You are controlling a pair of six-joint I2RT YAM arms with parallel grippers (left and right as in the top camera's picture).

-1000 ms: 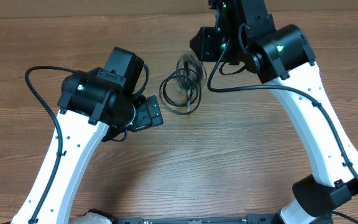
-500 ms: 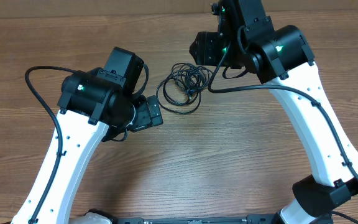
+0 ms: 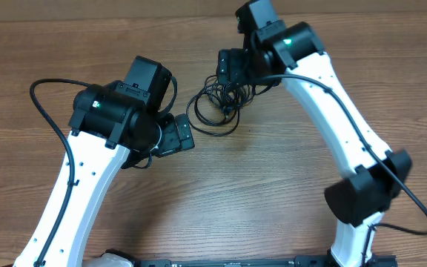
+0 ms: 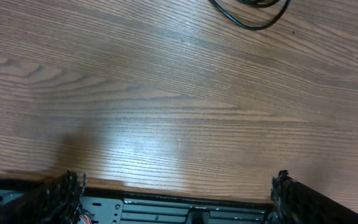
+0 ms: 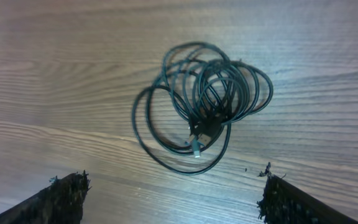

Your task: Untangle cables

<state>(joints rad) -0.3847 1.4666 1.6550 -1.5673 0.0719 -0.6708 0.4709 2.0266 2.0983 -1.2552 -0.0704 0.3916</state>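
The cables are being seen from above as one tangled bunch of thin black loops. They are lying on the wooden table in the upper middle of the frame. The bunch is lying flat on the wood and is not being held by anything.

The right gripper is being held just over the upper right edge of the bunch in the view from above. In the right wrist view its two fingers are being shown in the lower left and lower right corners, far apart. Its jaws are being held wide, with nothing gripped between them. The cables are being seen in the middle of that frame, above the fingers. Many round loops are piled on each other, and a small plug tip is lying at the lower part of the bunch.

The left gripper is being held to the lower left of the bunch, near it but not touching it. In the left wrist view its fingers are being shown in the two bottom corners, far apart. Its jaws are being held wide too, and bare wood is being seen between them. One loop of the cables is being seen at the top edge of that frame, right of the middle and well apart from the fingers.
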